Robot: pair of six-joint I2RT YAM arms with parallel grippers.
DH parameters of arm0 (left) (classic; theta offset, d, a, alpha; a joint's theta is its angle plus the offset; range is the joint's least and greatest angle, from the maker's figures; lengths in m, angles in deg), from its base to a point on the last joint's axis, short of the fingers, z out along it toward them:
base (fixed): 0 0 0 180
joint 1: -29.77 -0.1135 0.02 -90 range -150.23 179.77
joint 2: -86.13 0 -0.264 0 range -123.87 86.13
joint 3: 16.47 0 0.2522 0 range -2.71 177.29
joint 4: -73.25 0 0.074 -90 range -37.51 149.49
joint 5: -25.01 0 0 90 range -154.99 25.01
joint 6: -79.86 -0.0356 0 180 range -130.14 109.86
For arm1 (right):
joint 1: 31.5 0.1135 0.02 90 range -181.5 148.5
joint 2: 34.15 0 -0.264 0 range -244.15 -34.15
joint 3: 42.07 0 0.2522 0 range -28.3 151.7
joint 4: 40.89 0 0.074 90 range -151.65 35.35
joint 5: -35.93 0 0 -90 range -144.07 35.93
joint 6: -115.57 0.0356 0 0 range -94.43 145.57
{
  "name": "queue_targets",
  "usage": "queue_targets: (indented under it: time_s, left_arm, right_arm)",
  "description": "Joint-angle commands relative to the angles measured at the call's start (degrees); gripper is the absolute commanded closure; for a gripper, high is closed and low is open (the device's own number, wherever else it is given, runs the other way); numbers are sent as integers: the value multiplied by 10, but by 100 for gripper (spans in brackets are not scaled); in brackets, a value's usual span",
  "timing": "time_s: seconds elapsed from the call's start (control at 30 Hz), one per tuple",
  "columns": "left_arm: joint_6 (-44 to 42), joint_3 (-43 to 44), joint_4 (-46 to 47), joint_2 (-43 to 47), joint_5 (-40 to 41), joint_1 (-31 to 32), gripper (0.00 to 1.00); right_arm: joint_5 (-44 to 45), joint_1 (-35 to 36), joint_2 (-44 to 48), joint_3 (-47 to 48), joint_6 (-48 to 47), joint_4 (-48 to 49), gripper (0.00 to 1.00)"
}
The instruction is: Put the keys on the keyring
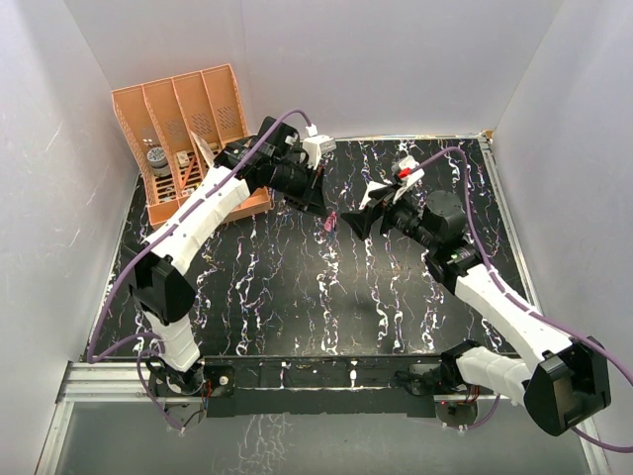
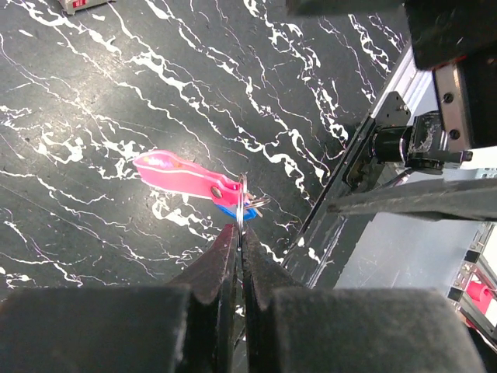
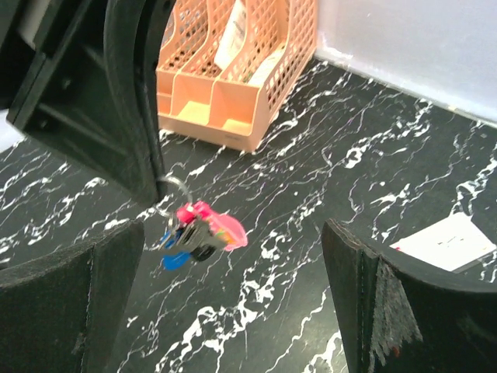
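Left end effector pinches the keyring at its tips, keys and pink fob hanging just beyond; right end effector gapes wide, empty, facing them.

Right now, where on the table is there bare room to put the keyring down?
Free: the wide marble tabletop from the middle to the near rail. Crowded: the centre back, where the left fingers pinch the keyring beside the open right fingers, and the back-left corner with the orange file organizer.

left gripper pinched tight on the keyring, angled downward; right gripper spread wide (facing the left one, close by).
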Motion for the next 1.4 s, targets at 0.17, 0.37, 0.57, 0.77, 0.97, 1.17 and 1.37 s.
queue_targets:
  time_s: [0.17, 0.37, 0.57, 0.77, 0.97, 1.17, 1.37]
  left_arm:
    - [-7, 45, -36, -7, -1, 3, 100]
    - [-8, 45, -38, -5, -3, 7, 100]
    - [-9, 36, -38, 6, -6, 15, 100]
    - [-8, 16, -39, 25, -8, 22, 100]
    - [-8, -11, -45, 47, -7, 26, 100]
    - [-9, -33, -51, 63, -9, 28, 100]
    - [-10, -42, -63, 69, -5, 31, 100]
  right_arm:
    - [-24, 46, 2, -25, -11, -1, 3]
    - [-3, 68, -22, -23, -12, 10, 3]
    - [18, 69, -53, -19, -14, 29, 2]
    - [31, 69, -76, -12, -21, 50, 2]
    - [57, 69, -80, -9, -34, 52, 2]
    - [84, 65, -80, -4, -54, 34, 2]
    - [90, 59, -75, -1, -57, 34, 2]
